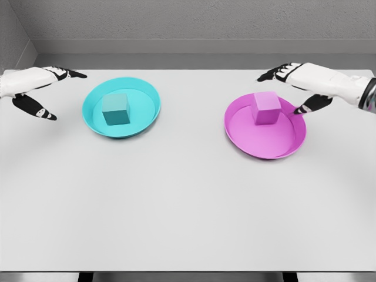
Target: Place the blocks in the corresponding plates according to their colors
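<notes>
Already the pink block (267,108) sits inside the pink plate (265,141), toward its far rim, and the teal block (116,109) sits near the middle of the teal plate (121,130). Colors match in both, so I judge the sorting done; what remains is clearing the hands. Right hand (296,82) is nearest the pink block, just beyond and right of it, fingers spread, holding nothing, one dark fingertip over the plate's right rim. The block lies down-left of that hand. Left hand (36,88) is well left of the teal plate, apart from it, fingers open, empty. Blocks are cubes, no long axis. Plates sit well apart on a plain white tabletop (176,205), with a grey wall behind and a dark strip at the near edge.
</notes>
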